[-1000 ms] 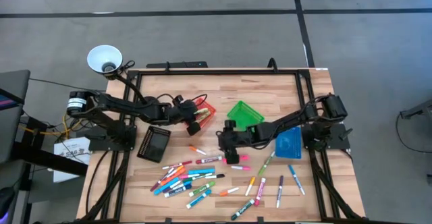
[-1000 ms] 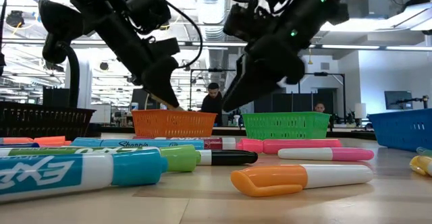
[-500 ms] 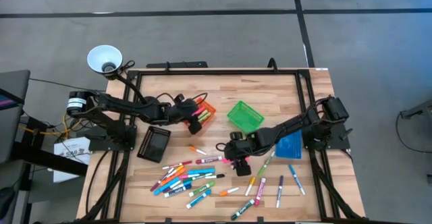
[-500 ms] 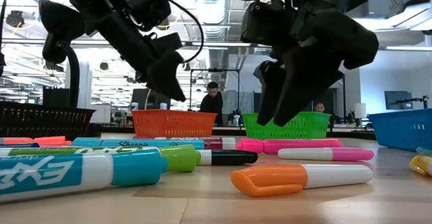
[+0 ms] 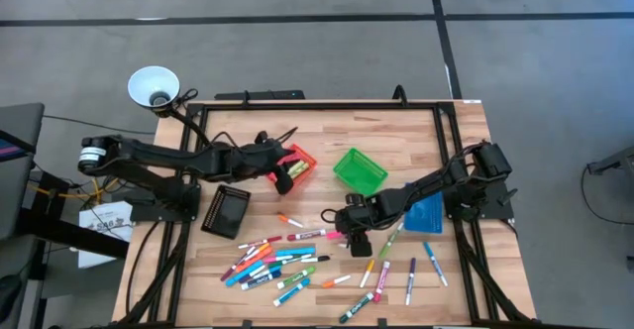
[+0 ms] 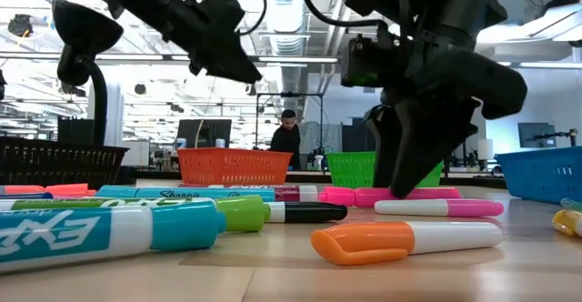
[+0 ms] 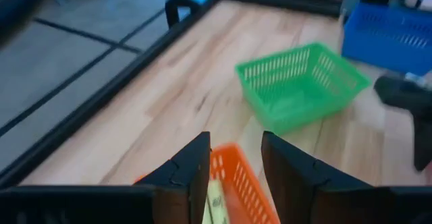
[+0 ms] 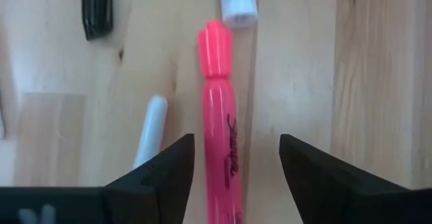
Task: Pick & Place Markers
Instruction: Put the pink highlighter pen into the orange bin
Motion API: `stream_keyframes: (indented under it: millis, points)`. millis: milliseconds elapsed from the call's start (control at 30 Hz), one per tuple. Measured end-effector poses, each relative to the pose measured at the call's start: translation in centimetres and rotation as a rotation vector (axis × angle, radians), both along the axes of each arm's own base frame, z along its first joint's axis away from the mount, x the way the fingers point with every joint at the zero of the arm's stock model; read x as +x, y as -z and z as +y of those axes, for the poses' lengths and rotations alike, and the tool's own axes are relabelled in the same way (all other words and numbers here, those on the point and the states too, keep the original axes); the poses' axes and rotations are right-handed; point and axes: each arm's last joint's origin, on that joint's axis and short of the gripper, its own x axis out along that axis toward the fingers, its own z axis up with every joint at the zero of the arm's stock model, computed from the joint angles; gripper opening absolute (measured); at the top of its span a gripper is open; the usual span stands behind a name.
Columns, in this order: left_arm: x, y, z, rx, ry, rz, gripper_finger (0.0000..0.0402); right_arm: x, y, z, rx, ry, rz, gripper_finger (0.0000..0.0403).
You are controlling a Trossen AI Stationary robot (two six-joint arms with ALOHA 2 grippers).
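Right tool (image 8: 233,166) low over the bench (image 5: 317,131) near its middle, fingers spread and released, straddling a pink marker (image 8: 220,123) that lies flat between them, not gripped; white marker (image 8: 150,131) just beside it. Left tool (image 7: 233,163) raised over the orange bin (image 5: 294,165) toward the bench's far left, fingers apart, holding nothing; something pale lies in the bin below. Green bin (image 5: 360,170) sits mid-bench toward the far edge, blue bin (image 5: 424,212) near the right edge, black bin (image 5: 227,210) near the left edge. Remaining markers (image 5: 269,262) scattered along the near half of the bench.
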Motion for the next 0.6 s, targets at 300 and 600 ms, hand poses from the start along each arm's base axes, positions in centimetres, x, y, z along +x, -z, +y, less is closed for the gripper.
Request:
stream_keyframes:
  millis: [300, 600]
  points:
    - [-0.6, -1.5, -0.1, 0.044, 0.069, -0.041, 0.0114, -0.7, 0.9, -0.7, -0.009, 0.014, 0.023, 0.0139]
    - [0.9, -1.0, -0.8, 0.115, 0.357, -0.071, 0.0112, 0.1, 0.8, -1.4, -0.033, 0.030, -0.052, 0.0046]
